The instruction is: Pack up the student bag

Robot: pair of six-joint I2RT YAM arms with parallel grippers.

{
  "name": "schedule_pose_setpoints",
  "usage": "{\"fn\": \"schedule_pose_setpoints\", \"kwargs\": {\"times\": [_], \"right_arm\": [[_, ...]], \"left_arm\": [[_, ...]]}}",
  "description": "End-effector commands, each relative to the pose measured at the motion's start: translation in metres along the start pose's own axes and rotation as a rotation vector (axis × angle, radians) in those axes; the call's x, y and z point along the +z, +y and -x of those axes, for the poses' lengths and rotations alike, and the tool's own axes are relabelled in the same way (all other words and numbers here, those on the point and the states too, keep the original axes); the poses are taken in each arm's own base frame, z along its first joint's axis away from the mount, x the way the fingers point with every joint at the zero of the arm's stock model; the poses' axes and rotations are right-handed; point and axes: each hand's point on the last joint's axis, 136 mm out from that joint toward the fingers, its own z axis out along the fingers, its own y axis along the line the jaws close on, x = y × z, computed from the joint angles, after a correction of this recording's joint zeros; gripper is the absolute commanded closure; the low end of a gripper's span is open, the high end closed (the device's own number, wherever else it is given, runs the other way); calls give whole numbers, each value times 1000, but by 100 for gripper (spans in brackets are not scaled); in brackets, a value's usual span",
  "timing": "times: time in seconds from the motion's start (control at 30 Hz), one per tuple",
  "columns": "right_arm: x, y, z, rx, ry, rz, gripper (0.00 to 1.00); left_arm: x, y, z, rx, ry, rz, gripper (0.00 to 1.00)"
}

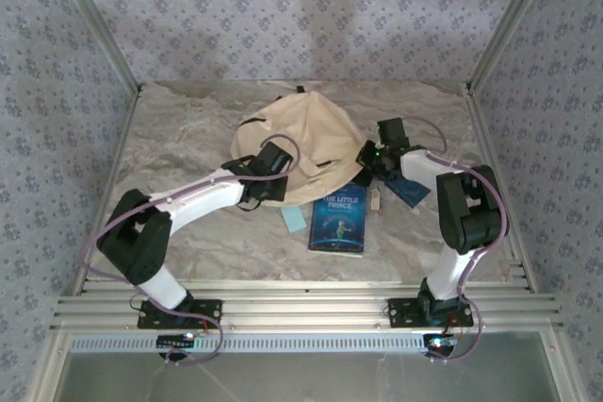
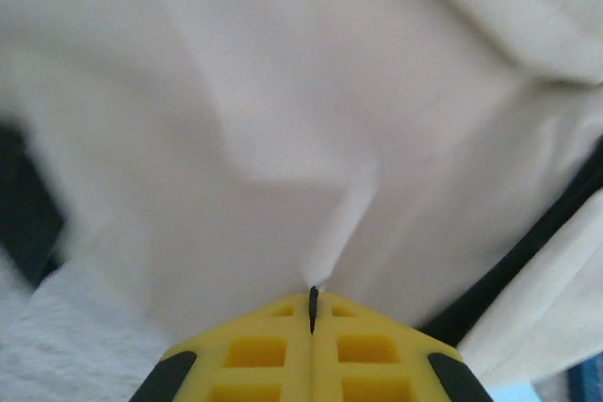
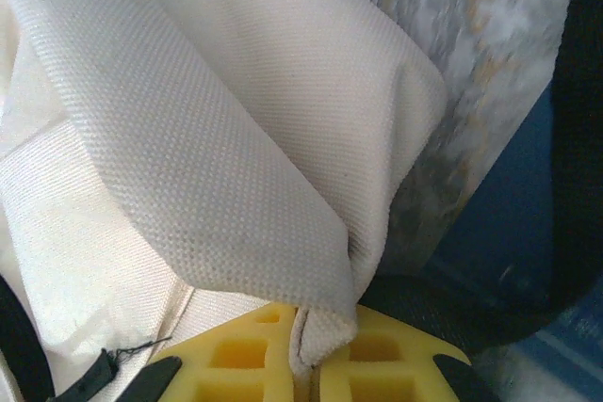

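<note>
The cream-beige student bag (image 1: 301, 143) lies bunched at the middle back of the table, black straps showing. My left gripper (image 1: 267, 179) sits at the bag's near left edge, and its yellow fingers (image 2: 273, 345) are shut on a pinched ridge of the bag's fabric (image 2: 339, 223). My right gripper (image 1: 369, 159) is at the bag's right edge. Its yellow fingers (image 3: 236, 355) are shut on a fold of the bag's woven cloth (image 3: 325, 331), which rises between them.
A blue book, The Little Prince (image 1: 338, 220), lies just in front of the bag. A pale blue card (image 1: 293, 219) lies left of it. A dark blue flat item (image 1: 407, 192) lies under the right arm. Patterned walls close in three sides.
</note>
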Motion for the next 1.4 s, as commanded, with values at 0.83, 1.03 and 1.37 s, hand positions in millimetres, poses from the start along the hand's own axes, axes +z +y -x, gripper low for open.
{"fn": "schedule_pose_setpoints", "kwargs": {"times": [0.83,1.03,1.37], "right_arm": [[-52,76,19,34,62,259,25],[-58,90,-44,171,162,344,26],[-31,120,-79,444,173,485,26]], "left_arm": [[-48,-87,100,-258,-241,-467,100],[-57,-103,114,-247,-259,-529,100],[-65,-103,105,-303,-275,-567,100]]}}
